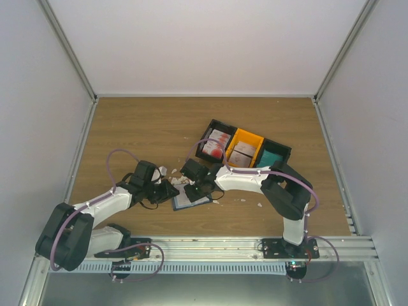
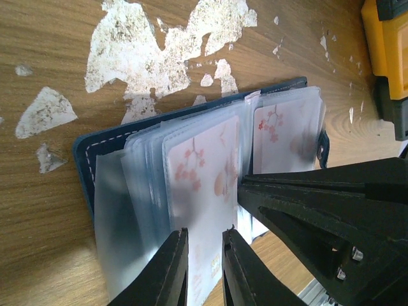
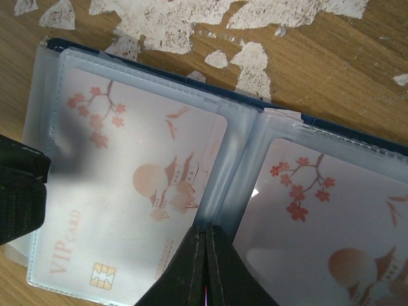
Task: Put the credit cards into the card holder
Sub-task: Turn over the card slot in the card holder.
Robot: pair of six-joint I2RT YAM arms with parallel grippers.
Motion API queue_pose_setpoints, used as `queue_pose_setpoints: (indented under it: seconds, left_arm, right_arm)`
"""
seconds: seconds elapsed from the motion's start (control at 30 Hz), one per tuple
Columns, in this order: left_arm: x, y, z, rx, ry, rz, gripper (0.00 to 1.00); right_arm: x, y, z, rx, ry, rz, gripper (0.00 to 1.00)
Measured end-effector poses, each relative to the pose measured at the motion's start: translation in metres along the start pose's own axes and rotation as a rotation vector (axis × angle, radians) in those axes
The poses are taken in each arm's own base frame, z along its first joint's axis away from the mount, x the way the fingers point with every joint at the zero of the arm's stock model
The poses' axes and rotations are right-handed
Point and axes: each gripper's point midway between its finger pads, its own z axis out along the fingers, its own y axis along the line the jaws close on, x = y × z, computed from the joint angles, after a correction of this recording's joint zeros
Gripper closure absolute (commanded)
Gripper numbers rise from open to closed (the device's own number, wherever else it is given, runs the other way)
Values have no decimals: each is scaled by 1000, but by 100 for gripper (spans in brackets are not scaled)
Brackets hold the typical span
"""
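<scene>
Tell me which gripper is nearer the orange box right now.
Right. The right gripper is over the card holder, near-left of the orange box; the left gripper is at the holder's left edge, farther off.

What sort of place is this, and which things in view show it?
Probably a robotics lab test cell: a wooden table boxed in by plain white panels, two arms bolted to a metal rail, and tray boxes.
</scene>
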Motion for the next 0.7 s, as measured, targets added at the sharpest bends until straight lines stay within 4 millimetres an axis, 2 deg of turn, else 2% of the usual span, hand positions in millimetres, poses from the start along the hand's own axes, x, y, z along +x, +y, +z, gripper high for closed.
queue_pose_setpoints:
  seconds: [0.37,0.57,0.7]
  left_arm:
    - [-2,7,-6,-45,-32,-8,77]
    - [0,8,-4,-44,-18,-14,86]
    - [0,8,-3,-43,-13,-20,88]
  right_arm:
    - [0,0,0,0,0,0,99]
    - [0,0,0,0,0,0,99]
    - [0,0,0,0,0,1,99]
